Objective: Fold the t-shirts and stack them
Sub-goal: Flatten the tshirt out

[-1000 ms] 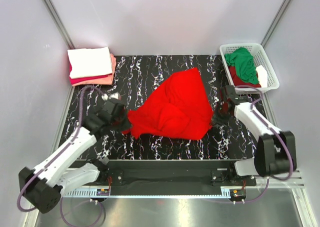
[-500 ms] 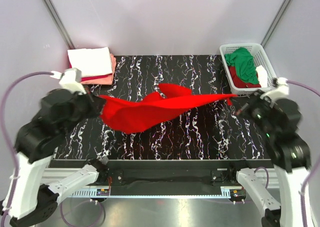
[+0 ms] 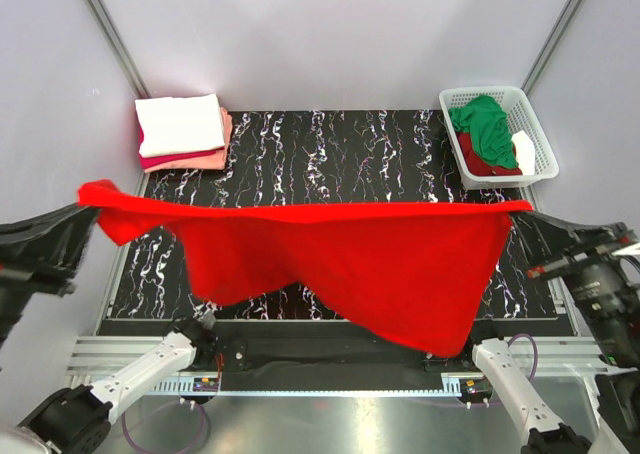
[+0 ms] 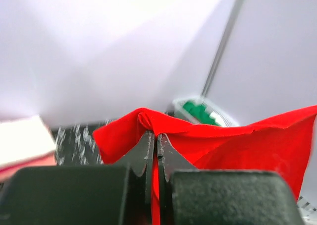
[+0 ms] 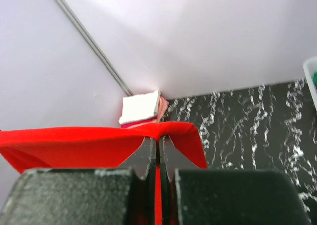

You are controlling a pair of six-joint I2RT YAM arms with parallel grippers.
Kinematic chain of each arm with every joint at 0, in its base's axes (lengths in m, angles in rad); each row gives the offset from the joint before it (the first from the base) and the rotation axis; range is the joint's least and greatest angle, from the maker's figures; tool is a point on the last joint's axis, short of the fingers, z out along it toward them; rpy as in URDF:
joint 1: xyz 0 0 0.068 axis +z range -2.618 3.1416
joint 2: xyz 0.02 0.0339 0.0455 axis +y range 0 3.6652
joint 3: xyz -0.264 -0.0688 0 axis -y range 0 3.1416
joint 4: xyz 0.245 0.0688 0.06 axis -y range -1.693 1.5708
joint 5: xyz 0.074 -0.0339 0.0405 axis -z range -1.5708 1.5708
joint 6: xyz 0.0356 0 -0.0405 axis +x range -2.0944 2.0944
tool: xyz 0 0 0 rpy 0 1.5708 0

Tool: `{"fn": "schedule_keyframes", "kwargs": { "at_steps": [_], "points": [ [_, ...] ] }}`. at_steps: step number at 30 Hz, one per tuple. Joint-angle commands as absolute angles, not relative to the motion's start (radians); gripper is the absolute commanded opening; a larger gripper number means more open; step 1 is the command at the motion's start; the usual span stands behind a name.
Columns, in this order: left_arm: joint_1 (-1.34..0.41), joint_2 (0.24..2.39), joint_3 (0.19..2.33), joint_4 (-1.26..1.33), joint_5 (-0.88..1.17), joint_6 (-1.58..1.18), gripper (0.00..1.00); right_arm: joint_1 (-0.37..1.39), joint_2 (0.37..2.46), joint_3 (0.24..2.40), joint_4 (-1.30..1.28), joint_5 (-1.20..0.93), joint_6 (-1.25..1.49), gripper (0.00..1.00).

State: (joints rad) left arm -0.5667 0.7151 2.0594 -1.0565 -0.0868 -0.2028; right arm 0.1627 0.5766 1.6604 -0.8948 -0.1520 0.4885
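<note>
A bright red t-shirt (image 3: 340, 254) hangs stretched wide, high above the table, between my two grippers. My left gripper (image 3: 88, 202) is shut on its left end, and the cloth is pinched between the jaws in the left wrist view (image 4: 156, 136). My right gripper (image 3: 522, 212) is shut on its right end, seen pinched in the right wrist view (image 5: 159, 138). The shirt's lower edge sags towards the near right. A stack of folded shirts (image 3: 182, 130), white over crimson and salmon pink, lies at the far left corner. It also shows in the right wrist view (image 5: 142, 108).
A white lattice basket (image 3: 535, 124) at the far right holds a green shirt (image 3: 484, 124) and a dark red one (image 3: 478, 158). The black marbled table (image 3: 330, 149) lies below the hanging shirt. Grey walls close in on three sides.
Both arms have risen and spread apart. The red shirt went from a heap on the table to a wide sheet held up in the air.
</note>
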Motion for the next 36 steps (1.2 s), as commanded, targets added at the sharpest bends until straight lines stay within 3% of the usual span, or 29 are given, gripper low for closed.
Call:
{"fn": "schedule_keyframes", "kwargs": {
  "at_steps": [1, 6, 13, 17, 19, 22, 23, 24, 25, 26, 27, 28, 29, 31, 33, 36],
  "points": [
    [-0.549, 0.755, 2.152, -0.956, 0.023, -0.115, 0.00, 0.161, 0.600, 1.739, -0.885, -0.140, 0.453, 0.00],
    [-0.535, 0.771, 2.111, -0.849, 0.046, -0.078, 0.00, 0.161, 0.636, 1.746, -0.850, -0.060, 0.433, 0.00],
    [-0.535, 1.023, 2.151, -0.913, -0.174, -0.069, 0.00, 0.161, 0.886, 1.724, -0.885, 0.136, 0.485, 0.00],
    [-0.520, 1.275, 2.141, -0.903, -0.322, -0.069, 0.00, 0.160, 1.191, 1.721, -0.873, 0.199, 0.498, 0.00],
    [-0.419, 1.415, 2.201, -0.951, -0.328, -0.083, 0.00, 0.160, 1.326, 1.746, -0.859, 0.265, 0.500, 0.00],
    [-0.276, 1.765, 2.343, -1.026, -0.313, -0.181, 0.00, 0.140, 1.741, 1.908, -0.883, 0.247, 0.476, 0.00],
    [-0.246, 1.981, 2.438, -1.085, -0.275, -0.230, 0.20, 0.134, 1.840, 2.115, -0.938, 0.245, 0.477, 0.07],
    [-0.194, 2.084, 2.559, -1.220, -0.226, -0.336, 0.39, 0.130, 1.938, 2.249, -1.098, 0.223, 0.471, 0.52],
    [-0.177, 2.165, 2.657, -1.277, -0.081, -0.380, 0.53, 0.132, 2.108, 2.393, -1.197, 0.225, 0.480, 0.67],
    [-0.176, 2.237, 2.763, -1.316, -0.062, -0.406, 0.88, 0.135, 2.167, 2.616, -1.272, 0.222, 0.480, 0.79],
    [-0.214, 2.226, 2.740, -1.309, -0.075, -0.408, 0.99, 0.141, 2.207, 2.688, -1.357, 0.222, 0.476, 0.99],
    [-0.239, 2.185, 2.670, -1.258, -0.130, -0.393, 0.99, 0.146, 2.227, 2.726, -1.374, 0.224, 0.469, 1.00],
    [-0.268, 2.040, 2.390, -1.085, -0.126, -0.373, 0.99, 0.150, 2.211, 2.692, -1.352, 0.241, 0.462, 1.00],
    [-0.265, 1.883, 2.135, -0.926, -0.077, -0.373, 0.99, 0.159, 2.076, 2.541, -1.269, 0.242, 0.450, 1.00],
    [-0.253, 1.751, 1.972, -0.859, -0.072, -0.387, 0.99, 0.160, 1.956, 2.235, -1.089, 0.192, 0.456, 1.00],
    [-0.252, 1.697, 1.912, -0.910, -0.078, -0.373, 0.99, 0.161, 1.754, 1.900, -0.896, 0.100, 0.479, 1.00]
  ]
}}
